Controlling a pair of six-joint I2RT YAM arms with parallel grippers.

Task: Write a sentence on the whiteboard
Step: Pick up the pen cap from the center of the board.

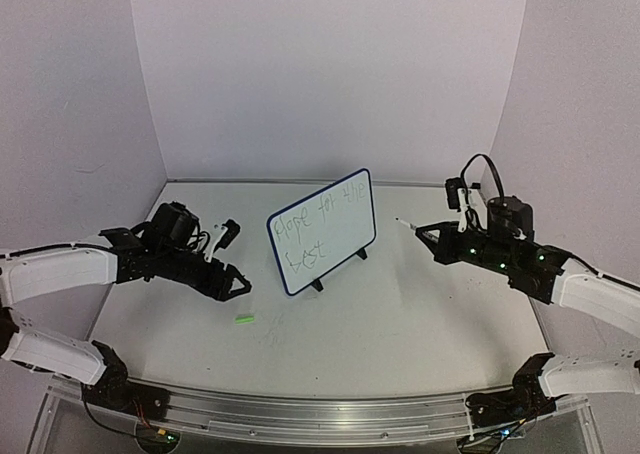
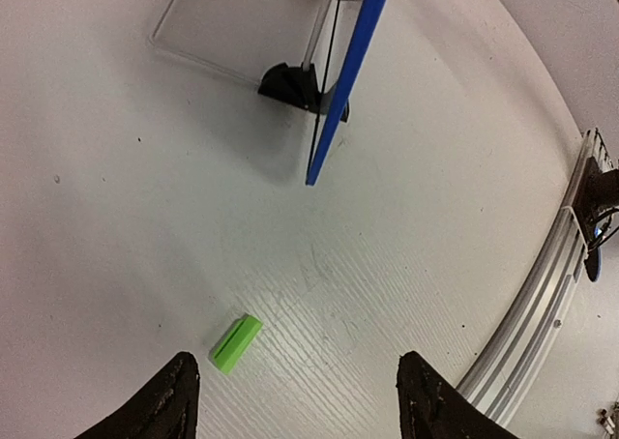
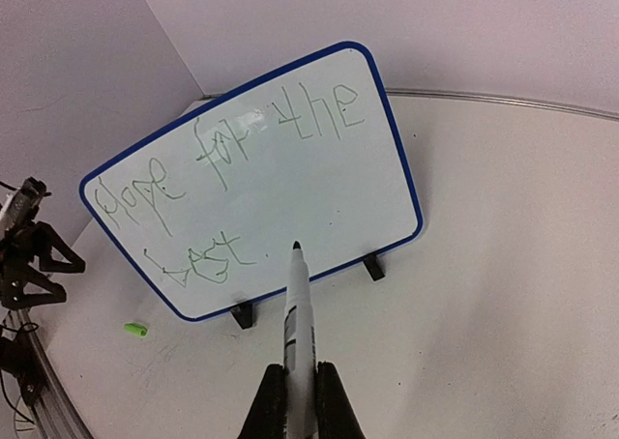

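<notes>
Two lines of greenish handwriting, "Hope for the best", cover the whiteboard [image 1: 322, 231], which stands leaning back on its wire stand [image 2: 193, 47] in the middle of the table [image 1: 400, 324], its face turned toward the right side. The right gripper [image 3: 298, 381] is pinching a marker [image 3: 293, 308], whose bare tip points at the board's lower part but stays apart from it. The left gripper [image 2: 295, 376] hangs with fingers spread above the table, and a small green cap [image 2: 237, 342] lies just beyond them.

Handwritten "Hope for the" above "best" in thin dark strokes on the whiteboard [image 3: 261, 197]
</notes>
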